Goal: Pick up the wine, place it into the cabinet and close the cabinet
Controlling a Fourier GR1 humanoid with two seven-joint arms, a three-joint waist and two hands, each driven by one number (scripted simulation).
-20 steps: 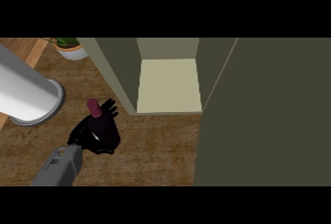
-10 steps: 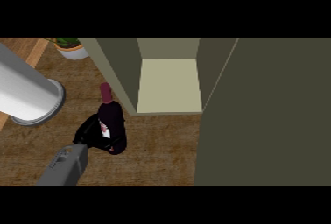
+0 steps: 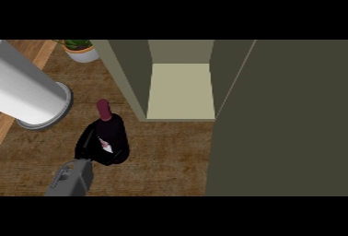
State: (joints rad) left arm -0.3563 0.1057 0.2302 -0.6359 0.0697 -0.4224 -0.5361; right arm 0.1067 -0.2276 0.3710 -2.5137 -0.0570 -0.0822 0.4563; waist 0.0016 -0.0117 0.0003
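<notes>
The wine bottle (image 3: pixel 112 133) is dark with a maroon capped neck and a white label. It sits left of centre over the wooden counter (image 3: pixel 170 156). My left hand (image 3: pixel 86 146) is shut on its body, with the grey forearm coming in from the lower left. The neck points toward the far side, near the front left corner of the cabinet. The olive cabinet (image 3: pixel 129 73) stands open, showing a pale bare shelf (image 3: pixel 180 92). Its dark door (image 3: pixel 279 120) fills the right side. The bottle is outside the cabinet, left of the opening. My right hand does not show.
A large white cylinder (image 3: pixel 27 92) with a flanged base stands on the counter at the left, close to the bottle. A small potted plant (image 3: pixel 80 50) sits at the far left beside the cabinet wall.
The bottle's neck swung toward the cabinet corner half a second ago and has since come back slightly. My left hand stays shut on it in almost the same spot.
</notes>
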